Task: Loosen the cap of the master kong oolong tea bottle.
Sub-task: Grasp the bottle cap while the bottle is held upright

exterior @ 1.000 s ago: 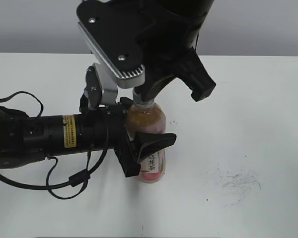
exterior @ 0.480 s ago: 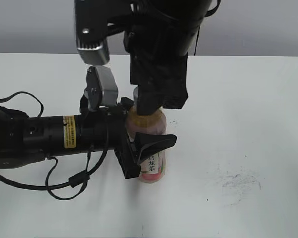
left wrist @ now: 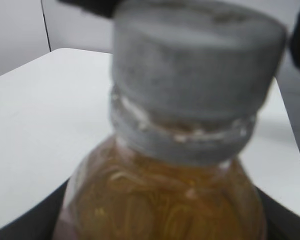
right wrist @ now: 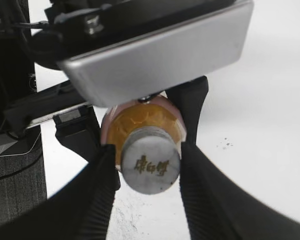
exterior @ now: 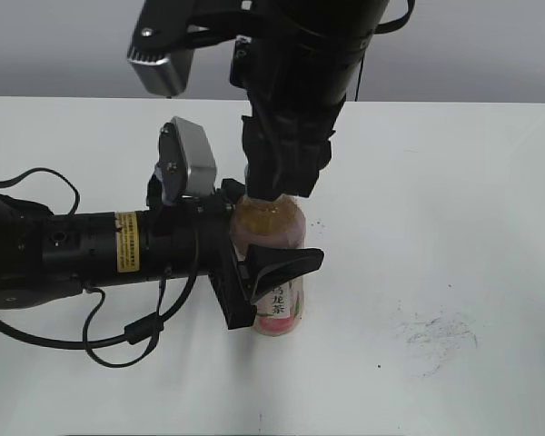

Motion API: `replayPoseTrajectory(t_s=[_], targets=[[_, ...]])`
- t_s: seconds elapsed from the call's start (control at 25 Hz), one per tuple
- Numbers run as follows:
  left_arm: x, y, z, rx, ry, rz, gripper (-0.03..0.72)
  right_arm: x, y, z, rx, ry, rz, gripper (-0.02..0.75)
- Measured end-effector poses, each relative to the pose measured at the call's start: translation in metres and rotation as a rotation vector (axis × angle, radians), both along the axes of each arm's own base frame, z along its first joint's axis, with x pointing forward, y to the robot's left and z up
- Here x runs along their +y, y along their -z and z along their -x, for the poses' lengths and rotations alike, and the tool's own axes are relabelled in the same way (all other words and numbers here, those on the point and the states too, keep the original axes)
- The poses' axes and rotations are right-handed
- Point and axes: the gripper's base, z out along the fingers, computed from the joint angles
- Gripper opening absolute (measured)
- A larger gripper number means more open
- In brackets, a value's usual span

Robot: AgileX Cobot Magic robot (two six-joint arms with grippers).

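Note:
The master kong oolong tea bottle (exterior: 278,305) stands upright on the white table, amber tea showing above its pink and white label. My left gripper (exterior: 262,262) reaches in from the left and is shut on the bottle's body (left wrist: 160,200). The white cap (right wrist: 150,166), with a small mark on top, fills the upper left wrist view (left wrist: 195,75). My right gripper (right wrist: 147,172) comes down from above, its black ribbed fingers (right wrist: 96,200) standing on either side of the cap with a thin gap on the left. In the exterior view the right gripper (exterior: 277,189) hides the cap.
The left arm's silver wrist block (exterior: 186,163) sits just left of the bottle top, close under my right arm. A black cable (exterior: 118,338) loops on the table (exterior: 454,200) at the left. Grey scuff marks (exterior: 440,331) lie to the right.
My right wrist has turned about the bottle top and its jaws have come off the cap, then narrowed again. The bottle and left gripper have stayed put.

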Motion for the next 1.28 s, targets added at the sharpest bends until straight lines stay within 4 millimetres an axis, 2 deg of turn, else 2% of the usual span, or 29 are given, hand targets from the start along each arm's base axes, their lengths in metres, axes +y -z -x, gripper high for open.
replayPoseTrajectory(t_s=[0.92,1.08,1.28], targets=[[0.0000,0.0000,0.0001,0.000,0.002,0.000,0.447,0.0016,0.0087,-0.0045,-0.009,-0.017,0.034,0.278],[-0.0001,0.0000,0.0002,-0.002,0.003,0.000,0.447,0.0014,0.0087,-0.0045,-0.055,-0.180,0.060,0.278],[-0.0003,0.0000,0.0005,-0.007,0.007,-0.002,0.447,0.0013,0.0088,-0.0042,-0.146,-0.523,0.110,0.278]])
